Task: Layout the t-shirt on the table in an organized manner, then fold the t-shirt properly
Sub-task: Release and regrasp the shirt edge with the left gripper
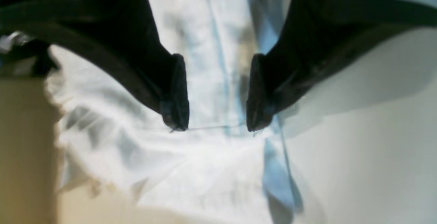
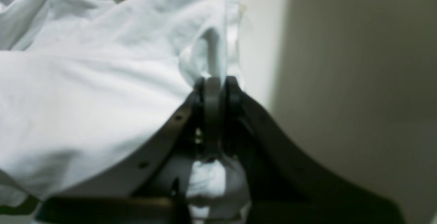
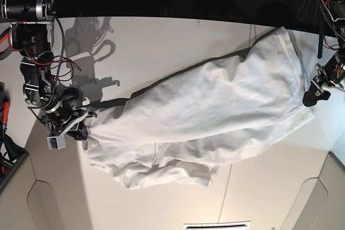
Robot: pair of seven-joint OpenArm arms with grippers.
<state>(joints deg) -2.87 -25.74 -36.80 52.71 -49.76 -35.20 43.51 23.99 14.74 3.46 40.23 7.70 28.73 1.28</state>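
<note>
Your right gripper clamps bunched t-shirt edge, anchoring that end. Your left gripper has fingers apart over opposite hem, gripping nothing. Shirt lies stretched diagonally across table, lower portion crumpled, so layout looks unfinished.

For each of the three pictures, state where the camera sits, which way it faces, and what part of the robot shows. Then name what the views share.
Left wrist: on the left arm, facing down past its open left pincer onto the t-shirt and table.
Right wrist: on the right arm, facing along the right pincer, shut on a bunch of shirt.
Base: overhead, facing down; both arms show at the sides.
Shared: all three show the t-shirt.
</note>
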